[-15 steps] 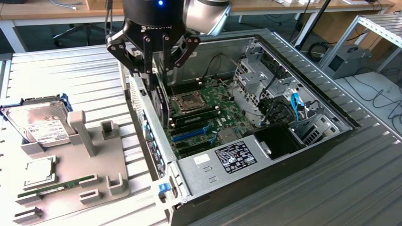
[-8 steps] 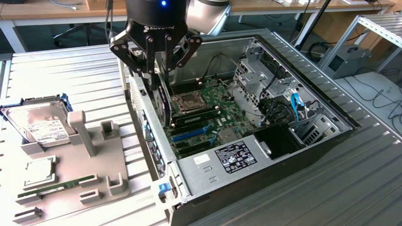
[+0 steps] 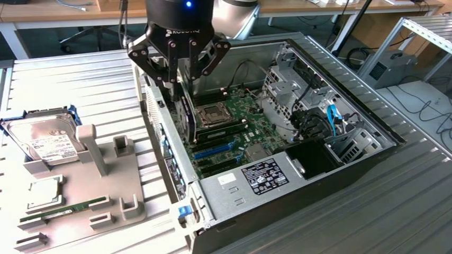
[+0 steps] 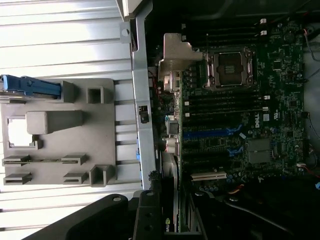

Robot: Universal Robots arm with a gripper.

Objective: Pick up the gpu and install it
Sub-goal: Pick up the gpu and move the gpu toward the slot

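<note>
Exterior view: arm [image 3: 211, 13] cut off at the top edge, above the gripper [image 3: 180, 82]. Top of the gpu [image 3: 188, 114] hidden between the fingers [image 3: 167, 74]; whether its lower edge touches the board [image 3: 244, 114] cannot be told. At the exterior view's left edge the drive [image 3: 42, 140] is clipped, label unreadable. PSU sticker [image 3: 265, 177] print too small to read. Near corners of case [image 3: 233, 222] and tray [image 3: 106, 211] run off the bottom edge. Wrist view: gpu cut by the picture's edge
</note>
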